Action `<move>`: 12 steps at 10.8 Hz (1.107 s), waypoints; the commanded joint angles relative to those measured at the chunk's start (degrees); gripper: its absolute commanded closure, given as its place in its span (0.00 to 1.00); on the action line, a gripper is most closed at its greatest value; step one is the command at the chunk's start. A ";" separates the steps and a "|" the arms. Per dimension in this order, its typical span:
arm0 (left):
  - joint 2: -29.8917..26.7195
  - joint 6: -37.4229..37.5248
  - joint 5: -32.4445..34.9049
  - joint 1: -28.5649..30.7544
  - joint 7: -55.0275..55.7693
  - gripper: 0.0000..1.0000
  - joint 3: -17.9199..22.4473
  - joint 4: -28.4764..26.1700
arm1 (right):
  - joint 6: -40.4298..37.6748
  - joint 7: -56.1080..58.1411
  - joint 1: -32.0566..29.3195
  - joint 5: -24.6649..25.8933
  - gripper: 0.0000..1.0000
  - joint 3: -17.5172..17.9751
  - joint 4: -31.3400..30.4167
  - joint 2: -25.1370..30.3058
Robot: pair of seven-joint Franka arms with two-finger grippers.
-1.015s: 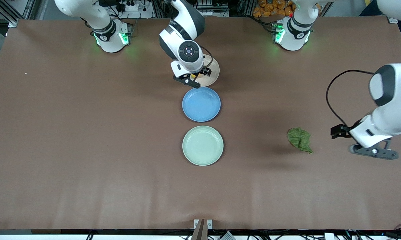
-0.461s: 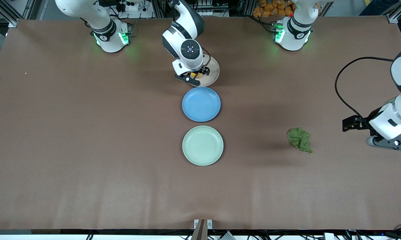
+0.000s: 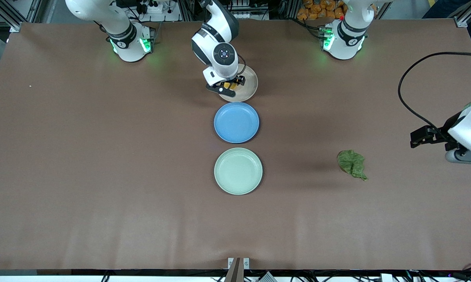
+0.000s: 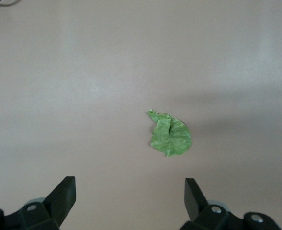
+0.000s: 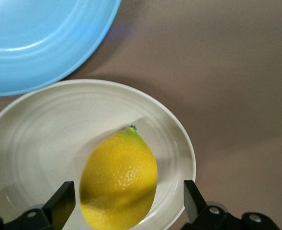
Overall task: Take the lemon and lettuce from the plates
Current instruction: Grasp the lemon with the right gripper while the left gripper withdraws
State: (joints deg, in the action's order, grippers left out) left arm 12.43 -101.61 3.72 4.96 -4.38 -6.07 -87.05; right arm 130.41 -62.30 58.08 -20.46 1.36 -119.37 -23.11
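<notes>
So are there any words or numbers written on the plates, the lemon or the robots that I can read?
None can be read.
The beige plate, blue plate and mint green plate: plain, no writing.
The lemon and lettuce: no sticker or label.
The right arm's round wrist cap: small marks, too small to read.

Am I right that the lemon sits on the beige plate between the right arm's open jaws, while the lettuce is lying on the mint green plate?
Not quite. The lettuce is not on the mint green plate: it lies on the bare table, toward the left arm's end, as the front view shows. The rest holds: the lemon sits on the beige plate, with the right gripper open around it.
</notes>
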 commanded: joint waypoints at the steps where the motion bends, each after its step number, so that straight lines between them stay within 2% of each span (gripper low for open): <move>1: -2.85 2.56 -1.26 0.05 2.88 0.00 -0.78 -0.31 | 2.13 0.34 1.07 -0.81 0.00 -0.39 -1.92 0.88; 3: -4.69 2.91 -1.26 -0.03 3.59 0.00 -0.87 -0.31 | 3.62 0.16 1.94 -0.81 0.00 -0.39 -1.92 0.26; 4: -5.92 3.78 -1.26 -0.03 3.76 0.00 -1.22 -0.31 | 4.49 -0.02 2.38 -0.81 0.26 -0.39 -2.00 0.09; 5: -7.06 4.66 -1.26 0.05 4.29 0.00 -1.57 -0.31 | 4.59 -0.19 2.73 -0.81 0.74 -0.39 -2.00 -0.09; 6: -7.42 5.45 -1.35 0.05 4.29 0.00 -1.75 -0.31 | 5.11 -0.19 2.74 -0.81 0.99 -0.48 -2.09 -0.09; 8: -8.73 6.78 -1.96 0.05 6.73 0.00 -2.01 -0.31 | 5.21 -0.19 2.65 -0.72 1.00 -0.48 -2.09 -0.09; 9: -9.00 6.87 -4.49 0.31 7.97 0.00 -2.01 -0.31 | 5.03 -0.19 2.65 -0.72 1.00 -0.48 -2.09 0.35; 12: -9.44 7.74 -4.43 0.06 8.07 0.00 -1.92 0.21 | 0.75 0.07 1.68 -0.37 1.00 -1.09 -1.92 4.64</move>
State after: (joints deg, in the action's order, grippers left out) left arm 4.27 -95.49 0.36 4.70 2.65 -7.72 -86.97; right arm 134.37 -62.41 60.07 -20.46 1.12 -120.62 -22.85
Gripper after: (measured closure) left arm 0.000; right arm 0.317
